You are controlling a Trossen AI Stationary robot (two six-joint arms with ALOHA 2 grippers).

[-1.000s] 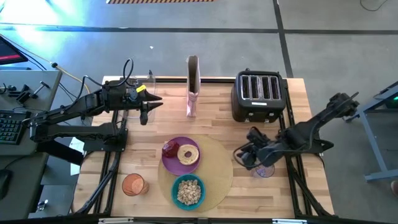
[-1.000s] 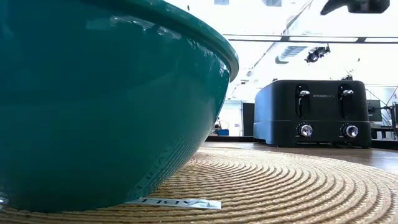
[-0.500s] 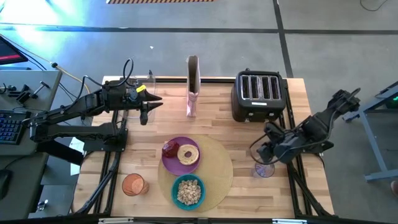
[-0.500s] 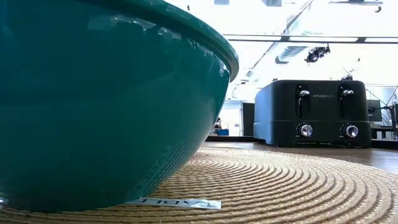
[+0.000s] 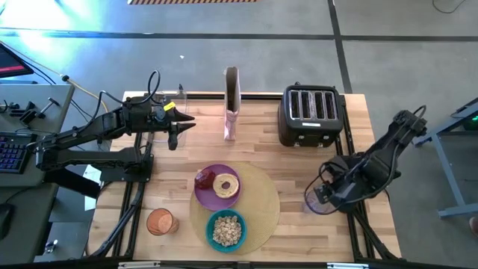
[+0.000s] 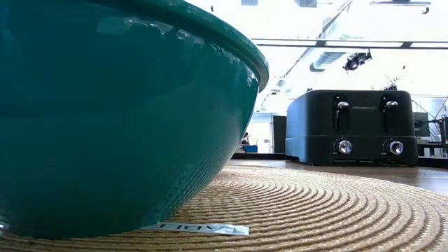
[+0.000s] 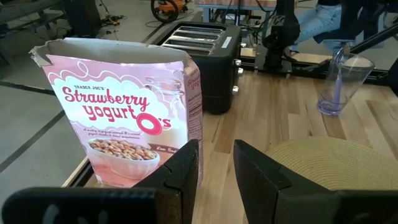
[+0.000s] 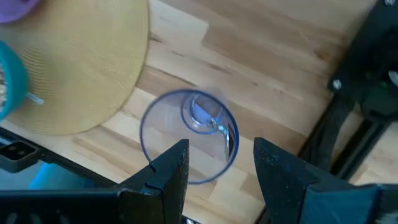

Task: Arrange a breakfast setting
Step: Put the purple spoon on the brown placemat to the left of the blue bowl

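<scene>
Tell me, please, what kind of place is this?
Probably a robotics lab or workshop, not a home kitchen: two robot arms mounted at a wooden table, a bare concrete floor around it, and a keyboard on a side desk.

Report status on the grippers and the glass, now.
Right gripper open, above the clear glass. Left gripper open, idle by cereal box. Glass upright beside mat, spoon inside.

Black toaster (image 5: pixel 311 116) and pink cereal box (image 5: pixel 231 104) along the table's (image 5: pixel 261 149) far edge.

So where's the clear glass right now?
In the high view the clear glass stands on the bare wood at the table's right side, just off the round mat's edge, with the right tool open above it.
</scene>
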